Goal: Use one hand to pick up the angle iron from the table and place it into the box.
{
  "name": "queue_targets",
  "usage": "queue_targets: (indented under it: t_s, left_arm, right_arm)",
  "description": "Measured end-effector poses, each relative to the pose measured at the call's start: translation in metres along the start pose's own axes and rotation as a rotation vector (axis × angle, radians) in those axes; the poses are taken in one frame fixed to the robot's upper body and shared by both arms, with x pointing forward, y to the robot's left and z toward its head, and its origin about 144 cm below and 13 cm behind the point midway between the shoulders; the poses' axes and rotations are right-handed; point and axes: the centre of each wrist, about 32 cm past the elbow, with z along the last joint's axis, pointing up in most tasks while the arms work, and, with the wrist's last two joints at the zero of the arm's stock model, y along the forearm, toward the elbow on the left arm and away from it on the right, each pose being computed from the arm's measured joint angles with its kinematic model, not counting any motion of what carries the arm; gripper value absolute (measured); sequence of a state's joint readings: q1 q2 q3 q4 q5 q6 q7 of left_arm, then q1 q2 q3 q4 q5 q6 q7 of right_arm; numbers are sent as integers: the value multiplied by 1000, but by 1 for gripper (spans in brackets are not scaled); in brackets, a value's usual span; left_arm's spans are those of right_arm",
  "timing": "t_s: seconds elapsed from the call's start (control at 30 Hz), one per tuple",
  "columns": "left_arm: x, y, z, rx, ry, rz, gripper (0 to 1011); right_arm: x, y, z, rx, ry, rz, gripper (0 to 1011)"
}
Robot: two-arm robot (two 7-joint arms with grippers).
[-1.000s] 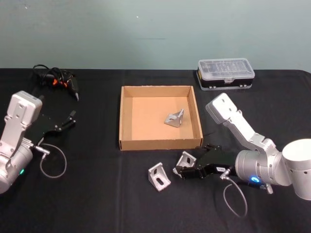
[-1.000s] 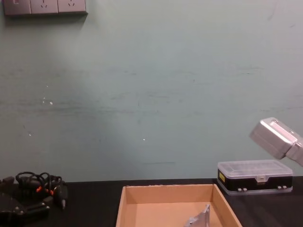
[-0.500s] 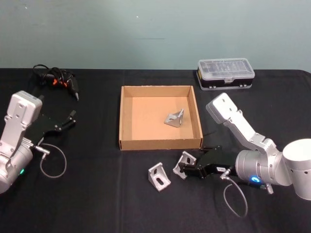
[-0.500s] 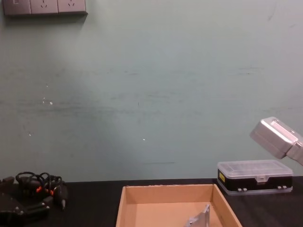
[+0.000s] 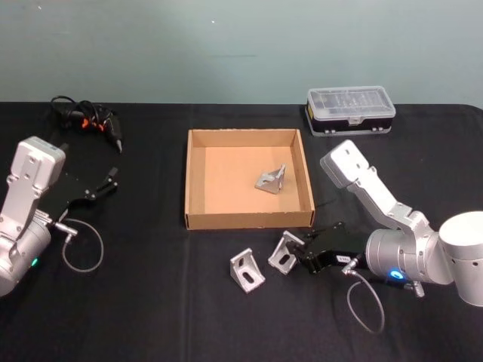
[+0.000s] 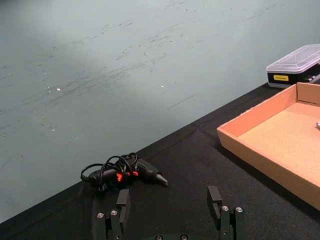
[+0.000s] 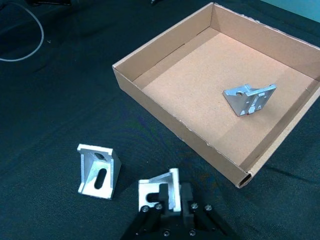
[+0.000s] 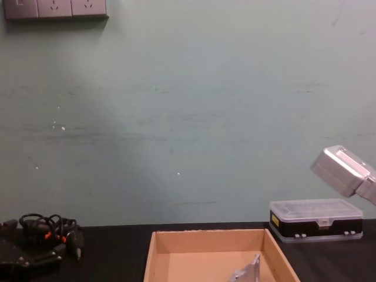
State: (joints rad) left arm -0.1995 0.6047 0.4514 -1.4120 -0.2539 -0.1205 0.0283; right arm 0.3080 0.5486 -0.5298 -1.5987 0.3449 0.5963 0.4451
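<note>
Black table (image 5: 151,302): we see broad bare cloth near the front edge and between the box and our left arm.
Cardboard box (image 5: 249,221): it sits mid-table, open on top with low walls, and its front wall faces us.
Room at the front wall: a strip of bare table runs along it, with two angle irons lying in that strip.
Held angle iron (image 5: 284,253): it is just in front of the box's front-right corner, low at the table. We cannot tell whether it touches the cloth.
Right gripper (image 5: 296,256): its black fingers are pinched on one plate of the held angle iron, as the right wrist view shows (image 7: 174,192).
Right arm pose: the forearm slants up beside the box's right wall, the wrist with the blue ring hangs low, and the gripper points toward our left.
Loose angle iron (image 5: 247,271): it stands on the table just left of the held one, apart from it.
Boxed angle iron (image 5: 271,181): it rests on the box floor near the right wall.
Left gripper (image 6: 169,205): its fingers are spread wide with nothing between them, and it is parked at the table's left, well apart from the box.
Back edge: a plastic case (image 5: 350,105) is at the right and a corded tool (image 5: 94,126) at the left.
</note>
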Motion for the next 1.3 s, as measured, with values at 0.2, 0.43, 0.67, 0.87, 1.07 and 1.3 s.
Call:
queue_targets:
  t_s: [0.2, 0.43, 0.67, 0.87, 1.07, 1.3]
  left_arm:
    - [0, 0, 0, 0, 0, 0, 1011]
    - [0, 0, 0, 0, 0, 0, 1011]
    - [0, 0, 0, 0, 0, 0, 1011]
    - [0, 0, 0, 0, 0, 0, 1011]
    - [0, 0, 0, 0, 0, 0, 1011]
    - [0, 0, 0, 0, 0, 0, 1011]
  right_arm:
    - [0, 0, 0, 0, 0, 0, 80]
    - [-2, -3, 1, 13, -11, 3, 80]
    - [-5, -10, 12, 55, -35, 4, 80]
    - [-2, -12, 33, 97, -55, -4, 80]
    - [6, 2, 58, 119, -72, -6, 80]
    - [15, 29, 80, 107, -68, -14, 80]
